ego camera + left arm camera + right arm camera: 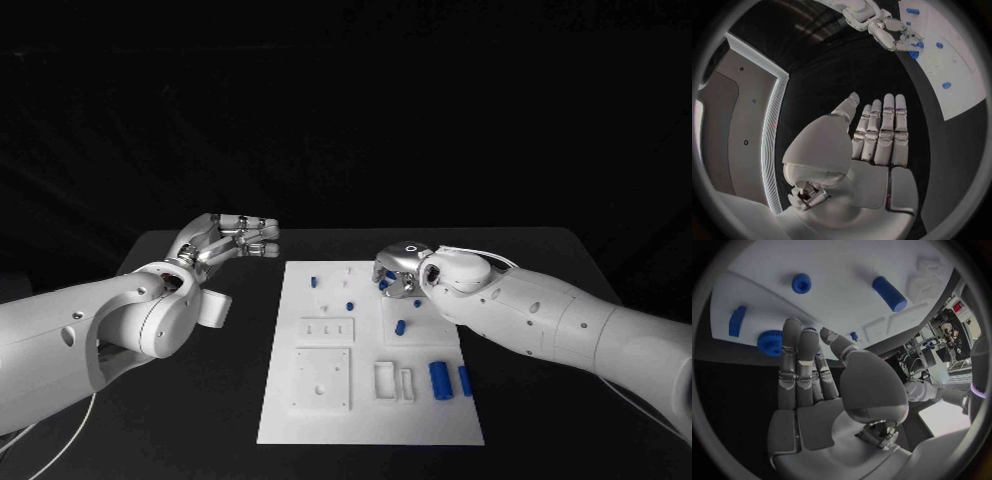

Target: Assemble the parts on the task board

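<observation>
The white task board (369,420) lies in the middle of the black table. Small blue parts stand on its far half (315,283) (402,325), and two blue cylinders (438,378) (464,378) lie near its right edge. My right hand (401,270) hovers over the board's far right part. In the right wrist view its fingers (795,360) are bent and close together, with the tips close to a blue toothed round part (771,342); I cannot tell whether they touch it. My left hand (238,237) hangs over bare table left of the board's far corner, fingers (882,130) straight, holding nothing.
The right wrist view also shows a blue ring-shaped part (801,283), a blue cylinder (889,293) and a blue block (737,320) on the board (842,275). Raised white blocks (323,378) sit on the board's near half. Black table runs along both sides of the board.
</observation>
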